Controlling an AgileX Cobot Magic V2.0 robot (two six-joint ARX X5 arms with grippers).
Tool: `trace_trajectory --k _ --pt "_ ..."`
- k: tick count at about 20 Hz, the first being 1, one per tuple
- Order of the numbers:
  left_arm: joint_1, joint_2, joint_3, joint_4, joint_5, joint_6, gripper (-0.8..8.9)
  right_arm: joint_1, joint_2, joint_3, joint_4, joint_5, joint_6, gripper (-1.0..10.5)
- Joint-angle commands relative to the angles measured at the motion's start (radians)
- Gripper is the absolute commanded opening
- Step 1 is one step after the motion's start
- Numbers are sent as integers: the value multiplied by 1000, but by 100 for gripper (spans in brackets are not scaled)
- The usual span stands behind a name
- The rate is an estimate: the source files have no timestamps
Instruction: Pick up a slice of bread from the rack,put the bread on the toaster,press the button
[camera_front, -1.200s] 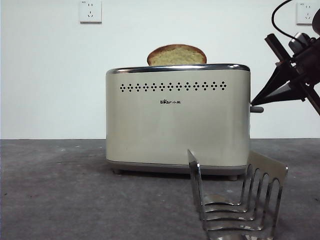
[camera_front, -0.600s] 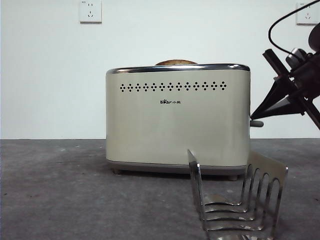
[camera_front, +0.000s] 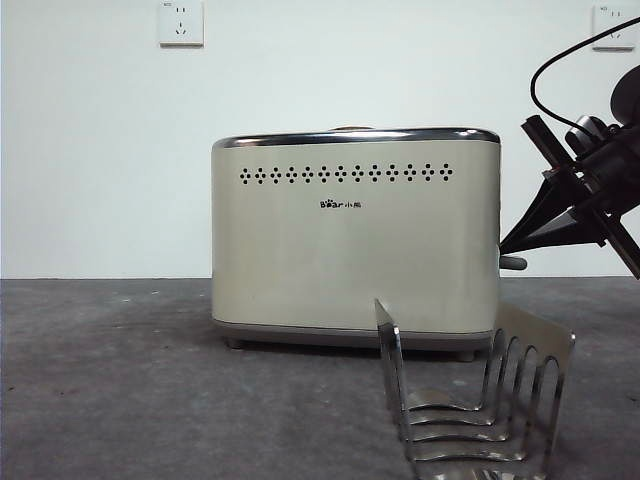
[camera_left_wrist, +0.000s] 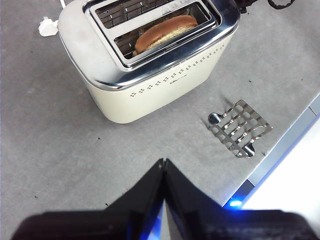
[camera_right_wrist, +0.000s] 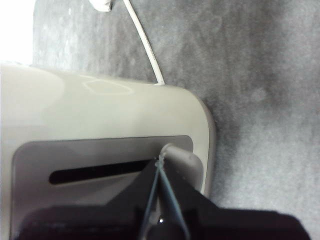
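The cream toaster (camera_front: 355, 240) stands mid-table. The slice of bread (camera_left_wrist: 165, 31) sits sunk in its near slot, and in the front view only a sliver of crust (camera_front: 350, 128) tops the chrome rim. My right gripper (camera_front: 505, 246) is shut, its tip pressed on the grey button lever (camera_front: 513, 263) at the toaster's right end. The right wrist view shows the same tip (camera_right_wrist: 160, 161) on the lever (camera_right_wrist: 184, 159), low in its slot. The steel rack (camera_front: 475, 400) stands bare in front of the toaster. My left gripper (camera_left_wrist: 162, 162) hovers shut and high over the table, holding nothing.
The toaster's white cable (camera_right_wrist: 142, 45) and plug (camera_left_wrist: 47, 26) lie on the grey table behind it. The table's edge (camera_left_wrist: 287, 145) runs close to the rack (camera_left_wrist: 240, 129). Two wall sockets (camera_front: 180, 22) sit high on the white wall.
The bread has dropped from standing well above the rim to almost fully inside the toaster. My right gripper and the lever under it have moved downward.
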Motion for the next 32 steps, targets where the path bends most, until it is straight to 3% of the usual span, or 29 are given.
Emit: trace_trajectory --k 1,21,32 --pt "3 -3 -7 2 2 4 -4 1 52 -39 -63 80 -30 -8" --pt "3 -3 -7 2 2 4 -4 1 53 -39 -122 180 -49 -8" --pt "3 -3 -7 2 2 5 -4 2 49 -38 -118 163 -66 -7"
